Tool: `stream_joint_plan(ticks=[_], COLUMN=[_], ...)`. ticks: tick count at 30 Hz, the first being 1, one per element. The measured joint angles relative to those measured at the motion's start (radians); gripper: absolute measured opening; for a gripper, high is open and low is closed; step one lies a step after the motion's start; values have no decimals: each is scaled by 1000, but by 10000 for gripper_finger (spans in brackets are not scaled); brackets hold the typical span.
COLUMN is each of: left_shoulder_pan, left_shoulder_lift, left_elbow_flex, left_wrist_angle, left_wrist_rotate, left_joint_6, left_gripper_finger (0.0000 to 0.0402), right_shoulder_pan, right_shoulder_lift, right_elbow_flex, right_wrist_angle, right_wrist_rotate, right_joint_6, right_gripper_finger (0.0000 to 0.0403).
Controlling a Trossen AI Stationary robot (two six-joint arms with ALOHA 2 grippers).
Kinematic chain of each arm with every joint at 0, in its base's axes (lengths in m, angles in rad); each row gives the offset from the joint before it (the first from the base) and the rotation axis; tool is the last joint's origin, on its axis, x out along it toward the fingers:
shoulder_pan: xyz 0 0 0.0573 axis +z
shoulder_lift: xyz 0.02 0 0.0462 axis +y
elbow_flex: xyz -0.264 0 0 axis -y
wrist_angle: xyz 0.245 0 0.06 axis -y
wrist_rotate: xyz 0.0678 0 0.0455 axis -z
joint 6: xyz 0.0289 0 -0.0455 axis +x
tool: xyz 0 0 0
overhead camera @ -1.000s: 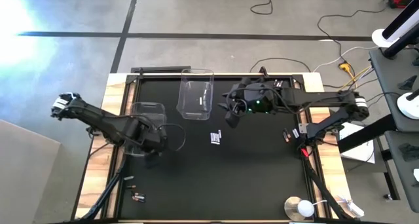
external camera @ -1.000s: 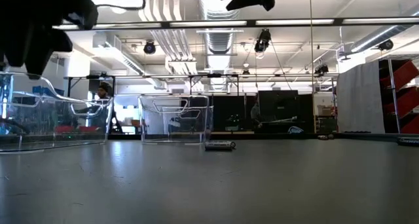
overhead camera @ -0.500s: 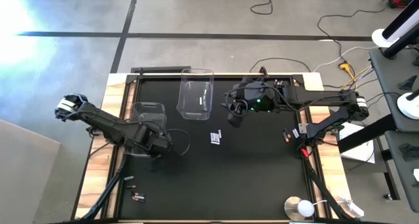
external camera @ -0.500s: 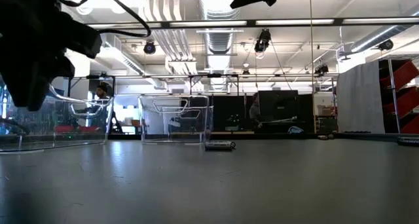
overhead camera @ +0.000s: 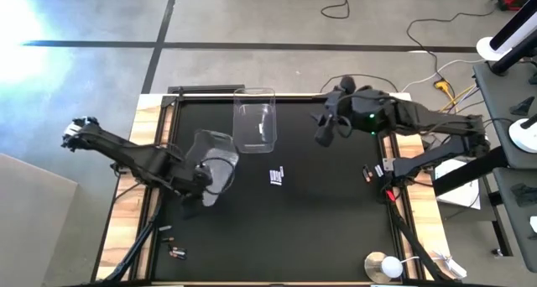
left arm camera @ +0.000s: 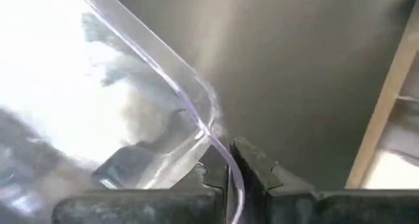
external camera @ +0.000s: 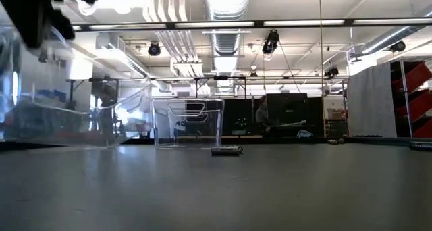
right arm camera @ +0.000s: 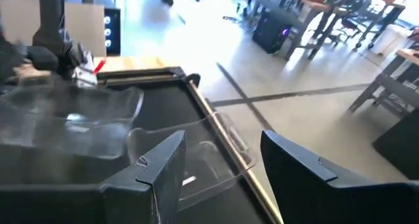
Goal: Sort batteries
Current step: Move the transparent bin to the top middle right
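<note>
My left gripper [overhead camera: 204, 186] [left arm camera: 227, 160] is shut on a clear plastic bin [overhead camera: 215, 159] [external camera: 67, 103] at the table's left middle. A second clear bin [overhead camera: 254, 123] [external camera: 189, 123] stands on its base at the far middle. Silver-white batteries [overhead camera: 277, 176] [external camera: 226, 150] lie at the table's centre, and dark ones [overhead camera: 174, 252] lie near the front left corner. More batteries [overhead camera: 367, 174] lie by the right edge. My right gripper [overhead camera: 323, 133] [right arm camera: 222, 145] hangs open above the far right, with nothing between its fingers. My left gripper pinches the bin's thin clear wall at its rim [left arm camera: 219, 142], close to a rounded corner. One finger is inside the bin and one outside. The fingers come from the table's left side. The bin sits tilted in the hold; whether its base is off the table, I cannot tell.
A round white-and-metal disc [overhead camera: 386, 266] lies at the front right corner. Wooden rails [overhead camera: 151, 211] border the black mat on both sides. The mat's near middle [overhead camera: 285, 228] is bare. People and furniture show in the room beyond the far edge.
My left gripper has shut on the bin's wall and moved toward the table's right and near edge. The bin has swung about, tipped and shifted right, closer to the second bin. My right gripper has moved toward the right and far edges, still open.
</note>
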Motion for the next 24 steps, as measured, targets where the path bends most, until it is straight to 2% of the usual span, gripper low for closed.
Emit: stream_joint_plan(ticks=[7,11,18,21,24], left_shoulder_pan=[-69,-96,-96,-85,-51], left_shoulder_lift=[-6,28,171,251,328], left_elbow_flex=[201,345,588,694,784], left_wrist_angle=[-140,-187,-312,-380,-462], left_wrist_rotate=[111,78,-11,-32,-96], left_joint_6=[-64,-42,243,370,515], left_gripper_finger=[1,1,0,0,0], right_shoulder_pan=[-31,-31,-31,-27,-25], right_shoulder_lift=[-17,11,95,128,157], right_elbow_flex=[0,0,0,34,114], right_wrist_angle=[6,48,154,119,10], right_wrist_rotate=[-4,-102,-329,-354,-353], right_joint_6=[-4,-29,-84,-91,-98], right_gripper_finger=[192,192,192,192,192])
